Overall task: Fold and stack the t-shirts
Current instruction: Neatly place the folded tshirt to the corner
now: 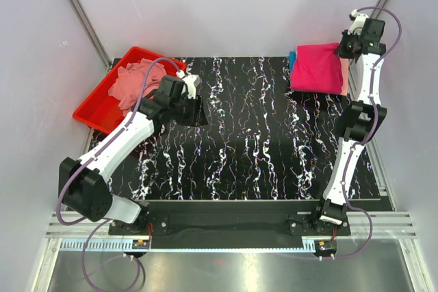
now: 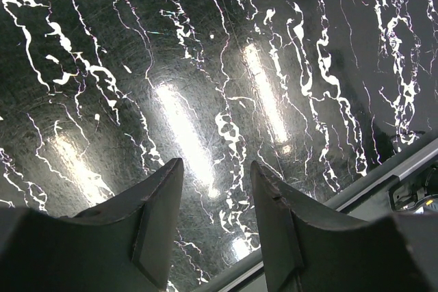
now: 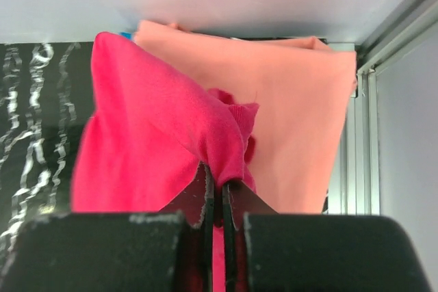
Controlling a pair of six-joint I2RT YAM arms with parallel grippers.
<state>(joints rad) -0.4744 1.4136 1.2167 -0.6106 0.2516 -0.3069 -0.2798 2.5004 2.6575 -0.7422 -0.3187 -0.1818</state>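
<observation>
Hot-pink cloth t-shirt (image 3: 154,135) clamped in right gripper (image 3: 219,188) over salmon-peach t-shirt (image 3: 301,100), left gripper (image 2: 216,193) with jaws apart above black marbled table (image 2: 205,52).

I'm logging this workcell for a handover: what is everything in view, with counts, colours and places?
table: one, black with white veins, under everything
red tray: one, red, far left corner
crumpled t-shirts: heap, count unclear, dusty pink, in the red tray
magenta t-shirt: one, hot pink, top of the stack, far right corner
salmon-peach t-shirt: one, peach, folded beneath it
teal-blue cloth: one edge, teal, at the stack's left side
left gripper: one, black, open above bare table
right gripper: one, black, shut on a fold of the magenta t-shirt
</observation>
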